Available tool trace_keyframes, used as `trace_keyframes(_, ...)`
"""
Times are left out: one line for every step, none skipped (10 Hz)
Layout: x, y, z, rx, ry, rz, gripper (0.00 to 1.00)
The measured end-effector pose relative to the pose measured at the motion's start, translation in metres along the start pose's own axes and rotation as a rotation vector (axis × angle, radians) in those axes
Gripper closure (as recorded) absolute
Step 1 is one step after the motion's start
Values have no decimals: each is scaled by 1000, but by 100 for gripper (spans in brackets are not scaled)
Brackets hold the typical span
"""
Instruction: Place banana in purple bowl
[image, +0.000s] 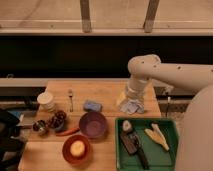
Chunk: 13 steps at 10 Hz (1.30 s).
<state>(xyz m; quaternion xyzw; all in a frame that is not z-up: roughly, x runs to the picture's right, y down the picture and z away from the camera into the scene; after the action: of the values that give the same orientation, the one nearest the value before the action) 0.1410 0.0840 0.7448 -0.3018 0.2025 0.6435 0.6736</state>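
The banana (157, 136), pale yellow and forked, lies in the right part of the green tray (170, 162) at the table's front right. The purple bowl (93, 124) stands on the wooden table just left of the tray and looks empty. My gripper (132, 104) hangs from the white arm over the table's back right part, just behind the tray's far edge. It is behind the banana and to the right of the bowl, touching neither.
An orange-red bowl (76, 149) with a round yellow lump stands in front of the purple bowl. An orange-red stick (67, 132), dark grapes (57, 120), a white cup (46, 100), a fork (71, 99) and a blue sponge (92, 105) lie to the left. Dark tools (132, 145) lie in the tray.
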Motion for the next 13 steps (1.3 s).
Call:
trace_keyframes(0,1,0,0,0,-2,20)
trace_keyframes(0,1,0,0,0,0,20)
trace_keyframes(-2,0,0,-3,-2,8,20)
trace_keyframes(-4,-5,4,-6,10,28,20)
trace_keyframes(-4,-17,12,-8,30,57,20)
trace_keyframes(-1,-33,25,-9,53,92,20)
trace_keyframes(5,-53,39,-11,75,134,20)
trace_keyframes(12,-74,50,-12,94,174,20)
trace_keyframes(21,-96,56,-14,110,219,20)
trace_keyframes(30,-115,58,-13,120,261,20)
trace_keyframes(40,-133,58,-12,126,303,20)
trace_keyframes(49,-147,56,-12,128,347,20)
trace_keyframes(57,-159,55,-11,129,389,20)
